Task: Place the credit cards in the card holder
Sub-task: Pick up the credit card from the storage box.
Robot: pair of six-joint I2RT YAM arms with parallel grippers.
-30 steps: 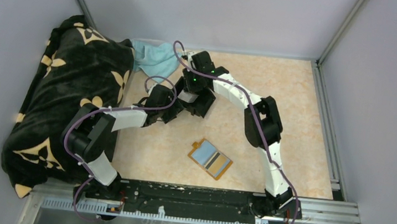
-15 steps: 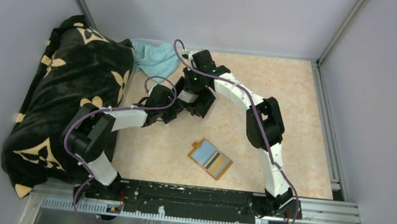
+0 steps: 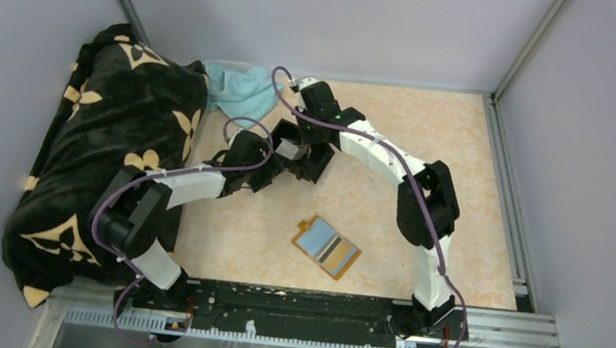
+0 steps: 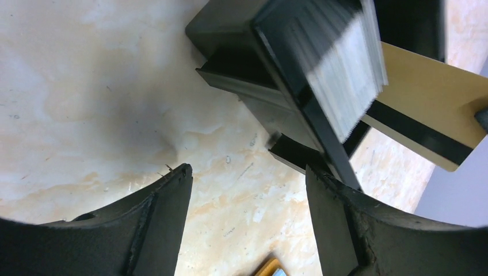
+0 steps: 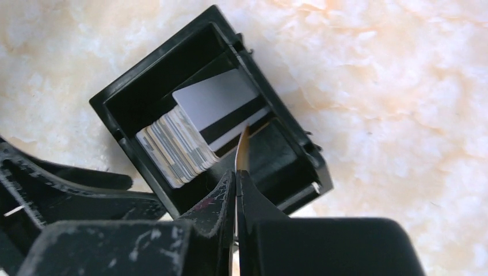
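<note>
Presently one credit card (image 5: 242,150), tan with a dark magnetic stripe, is pinched edge-on between the closed fingers of the right gripper (image 5: 236,185), just over the black tray (image 5: 147,80). It is judged to be light, thin, stiff and slick, and liable to swivel if held by a corner. A firm pinch across one short end, clear of the end to be slotted, would be preferred. In the left wrist view its face is turned toward that camera, and its long axis, marked by the stripe, runs slantwise away from the tray. Whether its lower edge has cleared the tray wall cannot be told. The other credit cards (image 5: 175,150) are packed on edge in one compartment, with a pale grey one leaned against them. The left gripper (image 4: 247,192) is held open just beside the tray, with nothing between its fingers. The card holder (image 3: 326,247) is laid open and flat on the table (image 3: 479,157), well apart toward the near edge, its long axis diagonal, with a tan, dark-striped card seen inside.
</note>
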